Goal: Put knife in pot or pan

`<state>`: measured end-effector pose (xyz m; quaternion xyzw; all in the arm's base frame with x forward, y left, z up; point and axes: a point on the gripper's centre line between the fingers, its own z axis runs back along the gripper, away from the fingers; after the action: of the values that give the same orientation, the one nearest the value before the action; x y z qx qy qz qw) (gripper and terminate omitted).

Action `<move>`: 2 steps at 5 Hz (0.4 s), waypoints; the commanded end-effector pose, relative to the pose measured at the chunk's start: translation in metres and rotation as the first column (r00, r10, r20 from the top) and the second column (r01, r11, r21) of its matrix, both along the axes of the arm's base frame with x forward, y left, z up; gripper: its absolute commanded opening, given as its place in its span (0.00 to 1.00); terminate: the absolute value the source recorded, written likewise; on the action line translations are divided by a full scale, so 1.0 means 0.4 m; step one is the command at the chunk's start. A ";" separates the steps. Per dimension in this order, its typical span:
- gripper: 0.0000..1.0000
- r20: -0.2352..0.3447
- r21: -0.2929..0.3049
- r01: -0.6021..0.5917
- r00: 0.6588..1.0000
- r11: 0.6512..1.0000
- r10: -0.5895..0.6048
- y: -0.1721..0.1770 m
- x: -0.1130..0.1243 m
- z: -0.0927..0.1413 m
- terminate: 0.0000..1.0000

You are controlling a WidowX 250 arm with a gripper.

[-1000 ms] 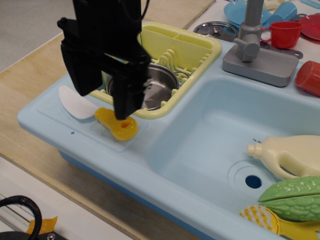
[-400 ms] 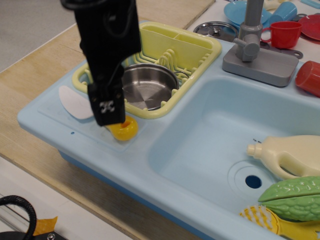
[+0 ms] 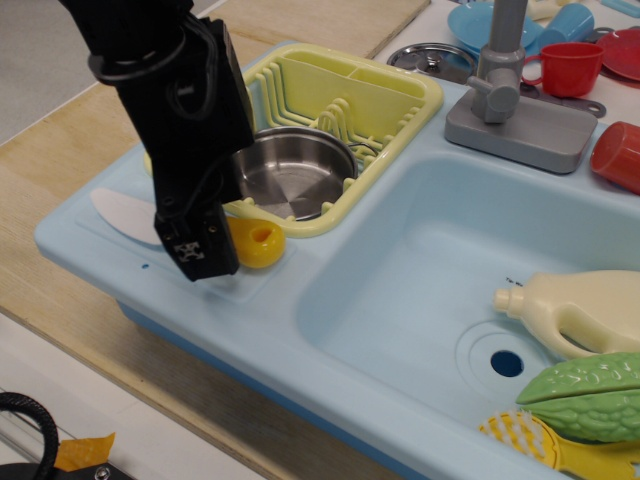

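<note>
The knife lies across the light-blue drainboard in front of the dish rack, its white blade (image 3: 122, 214) pointing left and its yellow handle (image 3: 258, 243) with a hole pointing right. My black gripper (image 3: 203, 260) is down over the knife's middle and hides it; the fingers look closed on the knife where blade meets handle. The shiny steel pot (image 3: 295, 180) stands empty in the yellow dish rack (image 3: 390, 100), just behind and to the right of the gripper.
The sink basin (image 3: 420, 270) to the right holds a cream bottle (image 3: 580, 310), a green vegetable (image 3: 590, 395) and a yellow brush (image 3: 530, 435). A grey faucet (image 3: 505, 80), a steel lid (image 3: 430, 58), and red and blue dishes stand behind.
My gripper has moved down onto the knife. The knife has turned and shifted: the blade went left, the handle end went up and right toward the rack.
</note>
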<state>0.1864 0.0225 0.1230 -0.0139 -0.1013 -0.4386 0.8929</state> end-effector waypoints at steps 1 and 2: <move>1.00 -0.023 -0.030 0.014 1.000 0.999 -0.014 0.016 0.056 -0.029 0.00; 0.00 -0.052 -0.047 -0.005 0.999 0.999 0.003 0.014 0.065 -0.043 0.00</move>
<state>0.2166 0.0249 0.1137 -0.0340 -0.0688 -0.4294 0.8999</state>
